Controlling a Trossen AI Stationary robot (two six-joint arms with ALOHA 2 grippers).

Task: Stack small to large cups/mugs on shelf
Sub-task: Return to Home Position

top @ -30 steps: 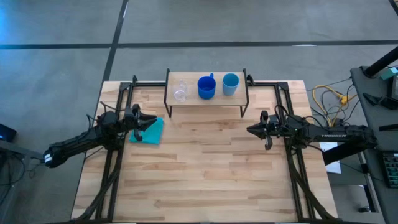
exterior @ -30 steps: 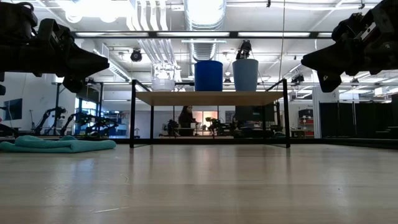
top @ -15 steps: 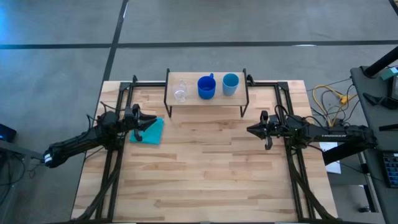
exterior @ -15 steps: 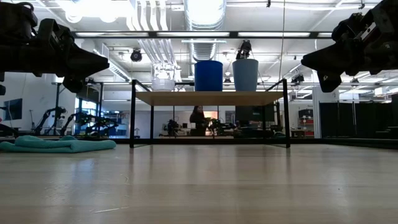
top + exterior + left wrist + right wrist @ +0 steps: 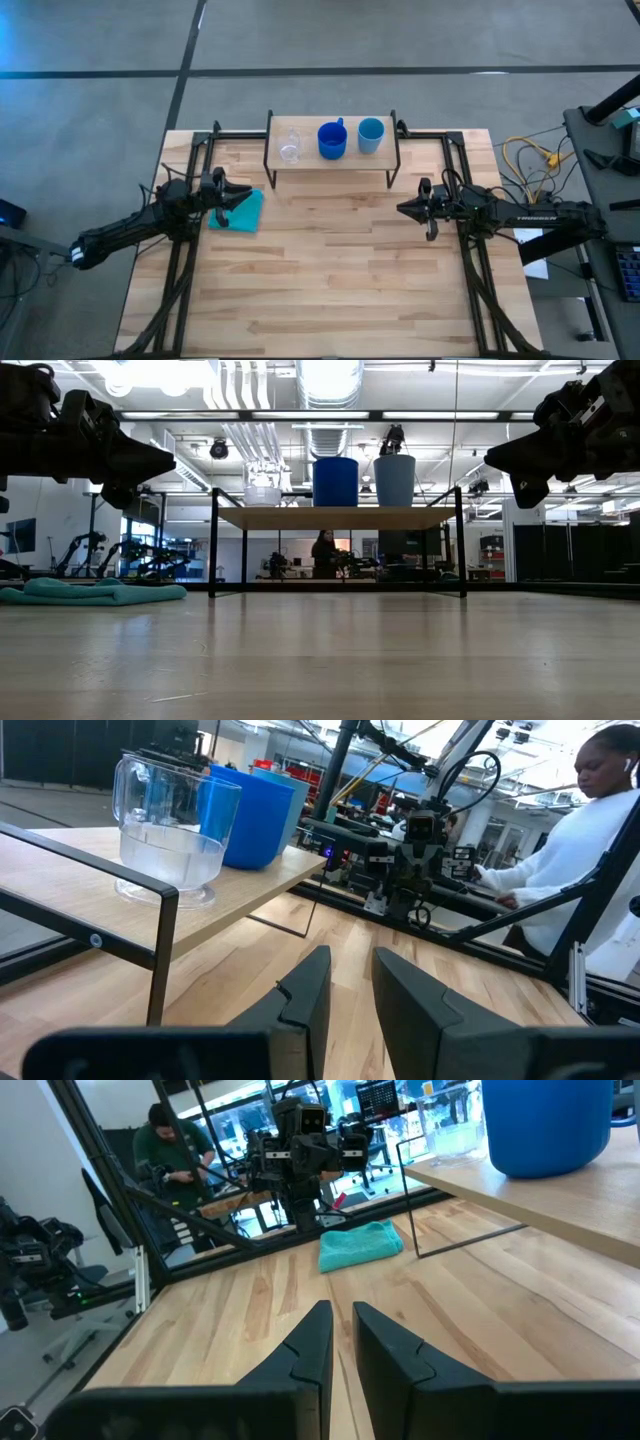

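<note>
From above, the clear cup (image 5: pixel 290 146), dark blue mug (image 5: pixel 332 141) and light blue cup (image 5: pixel 371 134) sat in a row on the shelf (image 5: pixel 330 163). Left gripper (image 5: pixel 237 195) hovered over the teal cloth (image 5: pixel 243 213), right gripper (image 5: pixel 402 209) over bare table (image 5: pixel 330 270). Wrist views showed both pairs of fingers slightly apart, empty (plus people beyond the table).

Grey floor (image 5: pixel 400 40) with dark seams surrounding the table, ducts (image 5: pixel 330 380) and lights running overhead, person (image 5: pixel 324 553) standing far back
</note>
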